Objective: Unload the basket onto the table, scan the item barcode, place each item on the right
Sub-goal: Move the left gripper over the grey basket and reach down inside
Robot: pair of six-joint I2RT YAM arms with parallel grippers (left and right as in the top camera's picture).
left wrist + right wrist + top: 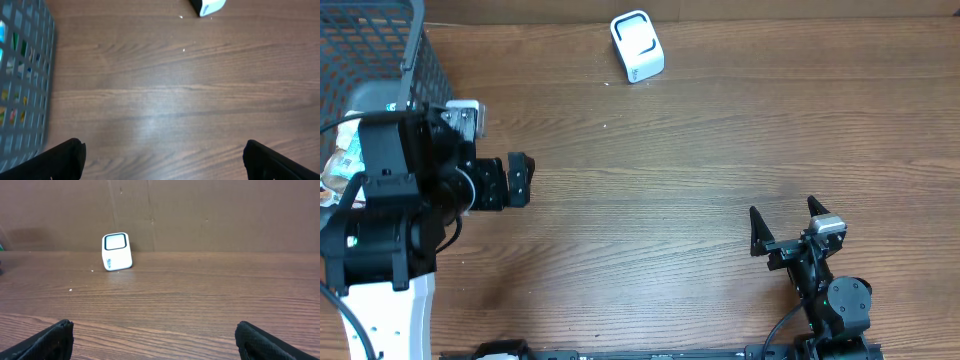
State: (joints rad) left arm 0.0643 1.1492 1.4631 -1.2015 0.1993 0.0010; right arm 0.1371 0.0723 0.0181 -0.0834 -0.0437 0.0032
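Observation:
A small white barcode scanner [637, 46] with a black-framed window stands at the back of the wooden table; it also shows in the right wrist view as the scanner [117, 251] and at the top edge of the left wrist view as the scanner [207, 6]. Packaged items [340, 165] lie in the grey mesh basket [380, 45] at the far left, partly hidden by the left arm. My left gripper [523, 180] hovers open and empty just right of the basket. My right gripper [783, 208] stands open and empty at the front right.
The basket wall [25, 85] fills the left side of the left wrist view, with colourful packaging visible through the mesh. A brown wall [200, 215] rises behind the scanner. Bare wood [660, 200] lies between the two grippers.

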